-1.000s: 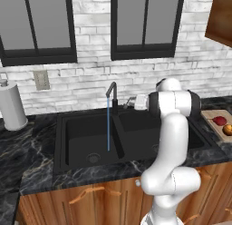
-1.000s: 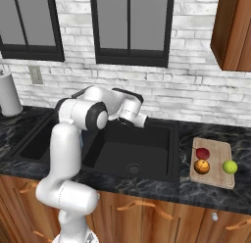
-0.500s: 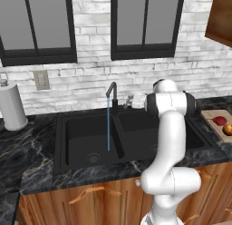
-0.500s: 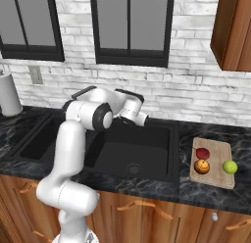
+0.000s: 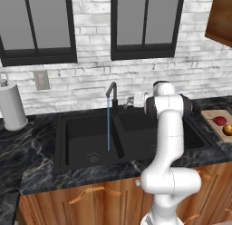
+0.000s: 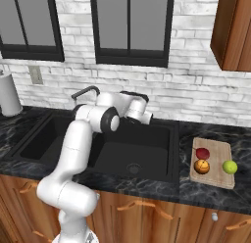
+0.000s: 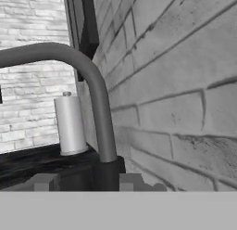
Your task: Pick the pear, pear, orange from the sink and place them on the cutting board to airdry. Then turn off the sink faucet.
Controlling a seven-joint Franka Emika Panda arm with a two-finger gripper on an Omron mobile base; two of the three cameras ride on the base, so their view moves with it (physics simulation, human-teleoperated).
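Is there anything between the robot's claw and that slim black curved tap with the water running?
Nothing visible stands in the way. The gripper sits right beside the base of the slim black gooseneck faucet, behind the matte black double sink, and the hand view looks straight at the faucet's neck from close up.

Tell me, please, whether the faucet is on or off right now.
On. In the left base view a thin blue stream falls from the faucet spout into the left basin of the sink.
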